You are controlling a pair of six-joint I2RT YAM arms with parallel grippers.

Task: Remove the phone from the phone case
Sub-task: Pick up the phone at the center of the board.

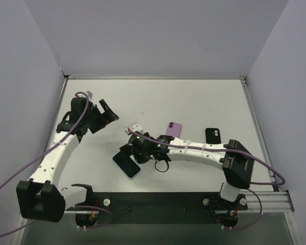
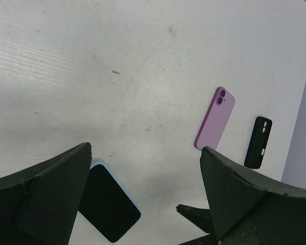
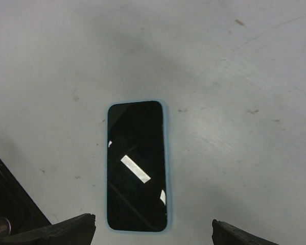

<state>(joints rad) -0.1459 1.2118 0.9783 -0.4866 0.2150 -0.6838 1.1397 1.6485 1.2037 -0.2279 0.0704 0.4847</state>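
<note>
The phone (image 1: 126, 164), dark screen up, lies flat on the white table inside a light blue phone case whose rim (image 3: 165, 153) shows all round it. My right gripper (image 1: 130, 149) hovers over its near end, open, and in the right wrist view the gripper (image 3: 153, 220) has its fingertips either side of the phone (image 3: 136, 166) without touching it. My left gripper (image 1: 108, 113) stands open and empty, up and to the left. In the left wrist view the gripper (image 2: 146, 148) looks down on part of the phone (image 2: 109, 201).
A purple phone-shaped item (image 1: 174, 129) lies back up to the right of the right gripper, also visible as the purple item (image 2: 215, 118). A black case (image 1: 213, 136) lies further right, near the right wall. Walls enclose the table on three sides.
</note>
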